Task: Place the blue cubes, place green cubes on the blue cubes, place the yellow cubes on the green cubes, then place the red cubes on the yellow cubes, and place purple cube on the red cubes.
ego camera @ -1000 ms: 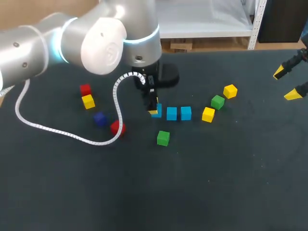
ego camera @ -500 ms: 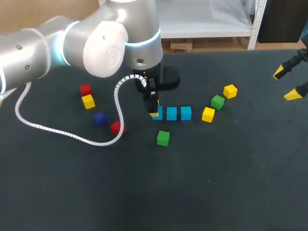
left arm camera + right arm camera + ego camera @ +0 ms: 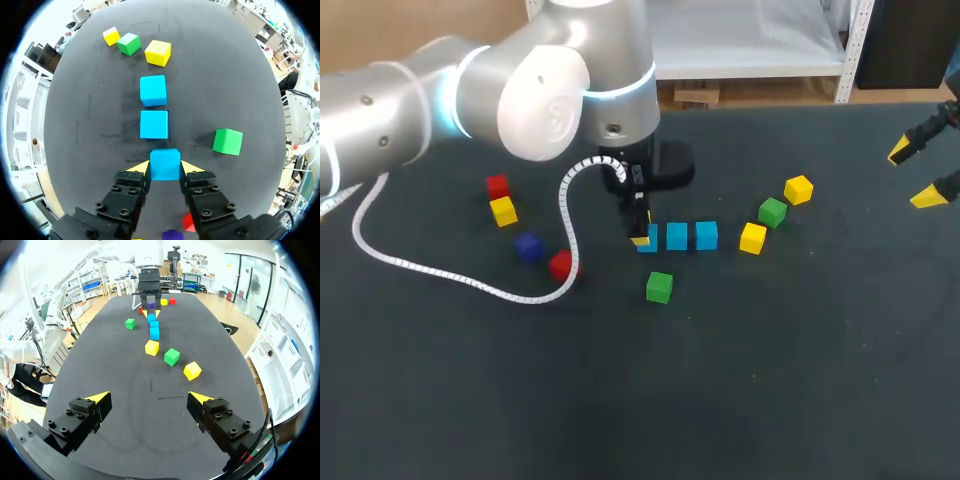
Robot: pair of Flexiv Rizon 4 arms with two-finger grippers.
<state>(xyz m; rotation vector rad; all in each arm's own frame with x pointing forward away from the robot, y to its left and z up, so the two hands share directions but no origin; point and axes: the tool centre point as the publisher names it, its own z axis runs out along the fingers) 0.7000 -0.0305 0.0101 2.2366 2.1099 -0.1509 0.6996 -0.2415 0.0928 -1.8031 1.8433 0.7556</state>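
Toward the desk's left edge a red cube [image 3: 497, 186] touches a yellow cube [image 3: 503, 211]. Nearer the middle lie a purple cube [image 3: 527, 247] and a second red cube [image 3: 563, 265]. At mid-desk the left claw [image 3: 165, 167] is clenched on the left blue cube [image 3: 165, 160], just above the desk's surface. With the middle blue cube [image 3: 154, 124] and the right blue cube [image 3: 153, 90] it forms a gapped row whose long axis runs parallel to the desk's far edge, faces square to it. A green cube [image 3: 659, 287] lies just in front. A second yellow cube [image 3: 752, 238], a second green cube [image 3: 772, 212] and a third yellow cube [image 3: 798, 189] trail toward the far right corner. The right claw [image 3: 149, 397] hangs released over the right edge.
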